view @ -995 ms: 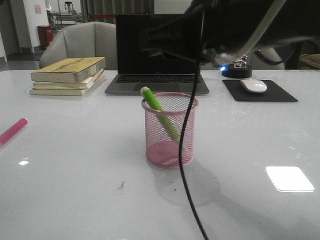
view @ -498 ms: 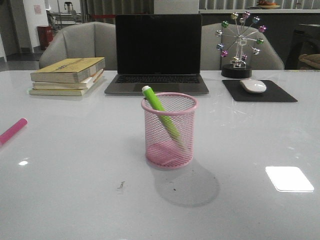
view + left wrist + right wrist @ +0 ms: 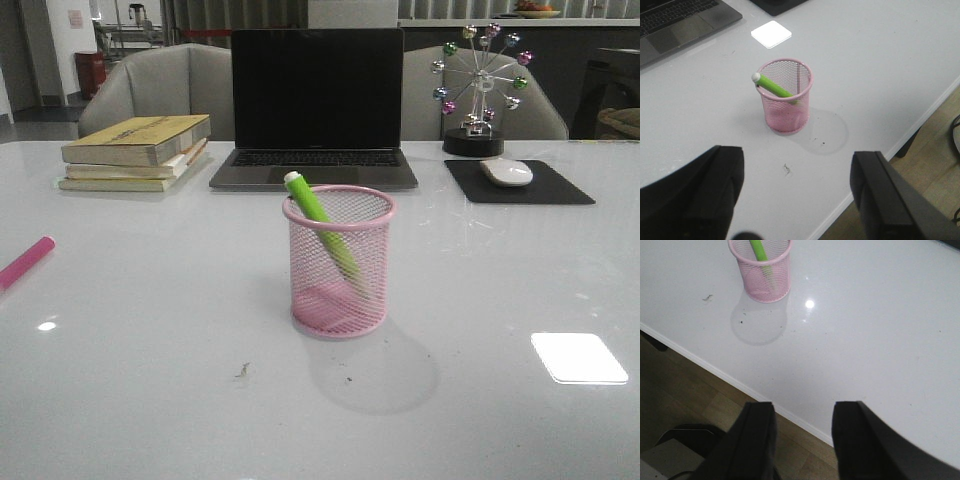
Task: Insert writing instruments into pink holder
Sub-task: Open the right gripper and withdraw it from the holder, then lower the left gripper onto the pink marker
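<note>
From the front view I see the pink holder (image 3: 339, 262) upright on the table (image 3: 150, 350), the lime green marker (image 3: 322, 230) leaning inside it with its white end above the rim. The hot pink marker (image 3: 25, 262) lies flat, well left of the holder at the frame's edge; neither arm shows here.

In the left wrist view, the left gripper (image 3: 797, 200) hangs wide open and empty, back from the holder. My worry is a light mesh cup: nudge the rim or the leaning marker during the next insertion and it could tip.

In the right wrist view, the right gripper (image 3: 802, 442) is parted, holding nothing, out past the table edge from the holder.
</note>
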Robot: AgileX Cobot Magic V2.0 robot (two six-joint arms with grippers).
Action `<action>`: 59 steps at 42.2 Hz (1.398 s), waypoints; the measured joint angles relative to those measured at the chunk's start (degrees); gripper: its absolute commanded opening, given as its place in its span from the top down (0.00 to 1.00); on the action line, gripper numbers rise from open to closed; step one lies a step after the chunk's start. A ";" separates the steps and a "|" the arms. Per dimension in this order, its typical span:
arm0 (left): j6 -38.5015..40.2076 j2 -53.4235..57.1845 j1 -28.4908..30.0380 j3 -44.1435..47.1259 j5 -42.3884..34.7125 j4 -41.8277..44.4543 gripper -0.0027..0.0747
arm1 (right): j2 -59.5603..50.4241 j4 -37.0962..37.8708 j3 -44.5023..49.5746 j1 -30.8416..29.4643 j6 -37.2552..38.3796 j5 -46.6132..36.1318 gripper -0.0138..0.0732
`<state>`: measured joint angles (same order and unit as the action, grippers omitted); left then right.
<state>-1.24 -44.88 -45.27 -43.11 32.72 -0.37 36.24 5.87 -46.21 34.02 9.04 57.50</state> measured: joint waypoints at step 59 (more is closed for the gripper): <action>0.86 -64.64 42.13 -37.73 14.27 -0.97 0.31 | -0.38 0.19 0.12 0.00 -2.24 -2.00 0.39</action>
<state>-0.38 -109.52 -3.14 -80.84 46.99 -1.35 35.86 6.06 -46.09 34.02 6.80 55.50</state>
